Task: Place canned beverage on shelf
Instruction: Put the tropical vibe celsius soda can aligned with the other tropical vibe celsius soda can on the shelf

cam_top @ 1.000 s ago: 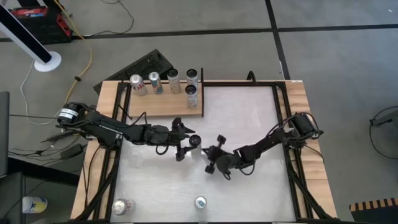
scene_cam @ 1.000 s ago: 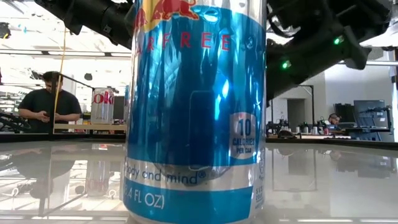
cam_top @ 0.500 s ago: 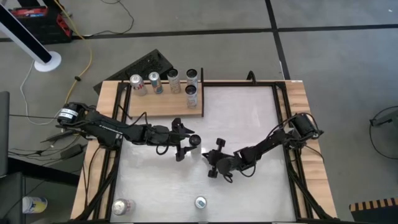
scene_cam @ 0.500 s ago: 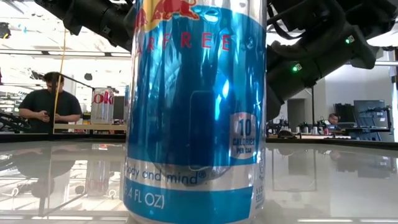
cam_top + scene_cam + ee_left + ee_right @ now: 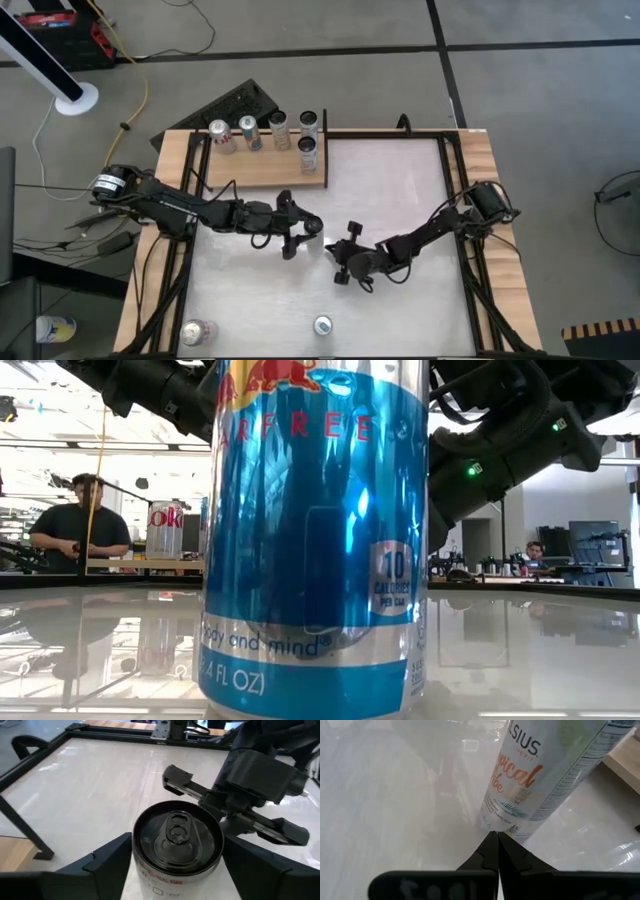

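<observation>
Celsius can [image 5: 177, 840] is held upright between left pincer [image 5: 303, 231] fingers | right pincer [image 5: 343, 256] closed, empty, near | can could be bumped before reaching shelf [image 5: 265, 175]

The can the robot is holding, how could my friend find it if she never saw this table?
Start at the wooden shelf at the far left of the white table, where five cans stand. Come off its near edge to the middle of the table, where the left tool is closed around a white can. It is the only can held by an arm, and its top is black.
</observation>
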